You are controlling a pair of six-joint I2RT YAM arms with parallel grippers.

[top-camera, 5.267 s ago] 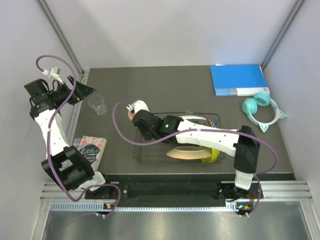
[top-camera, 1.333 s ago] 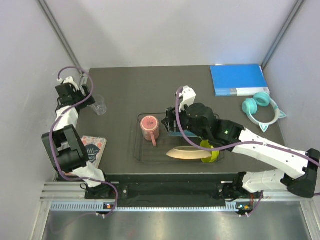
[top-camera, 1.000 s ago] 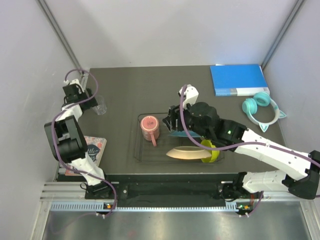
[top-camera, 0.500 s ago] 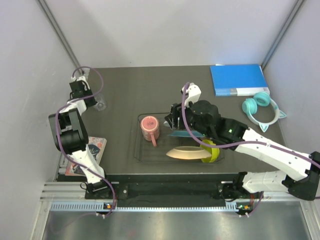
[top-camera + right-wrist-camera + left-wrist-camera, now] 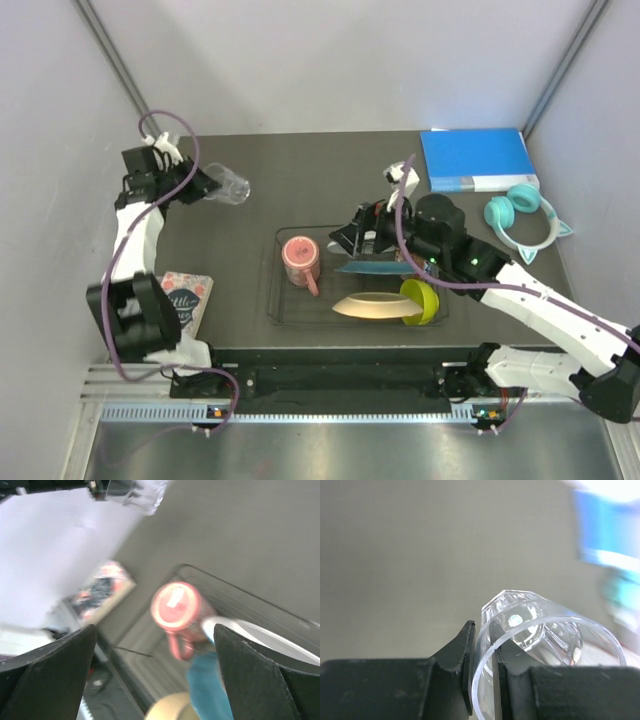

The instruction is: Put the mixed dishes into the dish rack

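Observation:
My left gripper [image 5: 207, 187] is shut on the rim wall of the small clear glass [image 5: 232, 189], which hangs tilted on its side above the table's back left. In the left wrist view one finger [image 5: 465, 665] presses the outside of the glass [image 5: 545, 630] and the other sits inside it. The black wire dish rack [image 5: 272, 290] holds the pink-red mug [image 5: 300, 258], the teal plate [image 5: 370, 266], the cream plate [image 5: 365, 305] and the lime-green bowl [image 5: 420, 300]. My right gripper [image 5: 356, 234] hovers open over the rack, with the mug [image 5: 177, 607] and a white plate edge [image 5: 260, 640] below it.
A blue binder [image 5: 475, 158] lies at the back right, with teal cat-ear headphones [image 5: 525, 215] in front of it. A patterned booklet [image 5: 185, 298] lies near the front left, beside my left arm's base.
My left gripper has shut on the glass, lifted it off the table and tipped it to the right. My right gripper has opened wide, letting go of the pink-red mug in the rack.

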